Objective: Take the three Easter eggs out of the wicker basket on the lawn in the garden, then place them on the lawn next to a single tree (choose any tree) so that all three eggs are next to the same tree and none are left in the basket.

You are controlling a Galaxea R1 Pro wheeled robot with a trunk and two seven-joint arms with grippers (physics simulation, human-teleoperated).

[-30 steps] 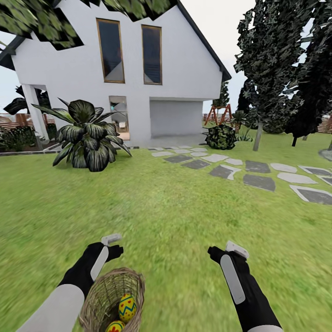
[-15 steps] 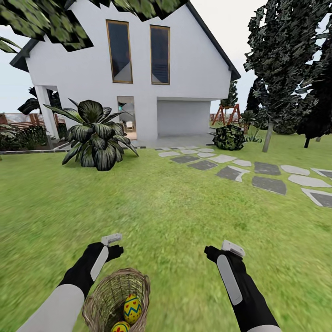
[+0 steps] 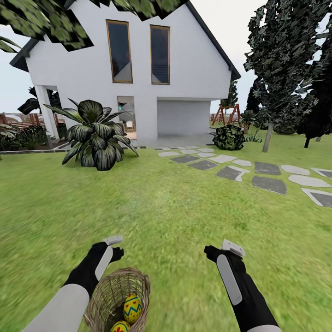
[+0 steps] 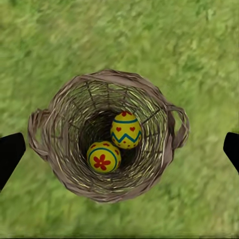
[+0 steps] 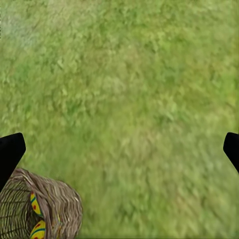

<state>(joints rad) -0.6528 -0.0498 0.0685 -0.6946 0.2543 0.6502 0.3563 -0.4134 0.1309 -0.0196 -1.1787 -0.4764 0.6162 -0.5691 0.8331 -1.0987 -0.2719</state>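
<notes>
L hand (image 4: pixel 119 149) wide over wicker basket (image 4: pixel 107 186) rim, 2 eggs (image 4: pixel 125 130) inside; R hand (image 5: pixel 119 149) wide, open lawn (image 3: pixel 184 207) ahead

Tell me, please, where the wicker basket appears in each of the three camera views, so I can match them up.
Head view: wicker basket at the bottom edge, left of centre, just under the left gripper.
Left wrist view: wicker basket in the middle, seen from straight above, open mouth up.
Right wrist view: wicker basket in the lower left corner, partly cut off.
Shared landmark: the yellow painted eggs inside it.
</notes>
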